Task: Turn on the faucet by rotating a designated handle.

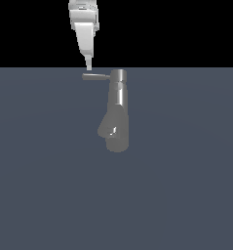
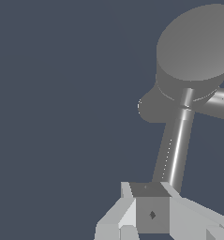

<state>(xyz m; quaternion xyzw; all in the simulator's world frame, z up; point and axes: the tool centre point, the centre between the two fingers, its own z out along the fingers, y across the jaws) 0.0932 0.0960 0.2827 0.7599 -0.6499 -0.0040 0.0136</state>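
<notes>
Grey metal, the faucet stands near the floor's middle, its handle jutting sideways from the cap toward the exterior view's left. The gripper hangs at the rod's free end; in the wrist view the fingers look nearly closed by the tip, holding nothing, though contact is unclear. So near the tip, a sideways push might slide off the rod.
</notes>
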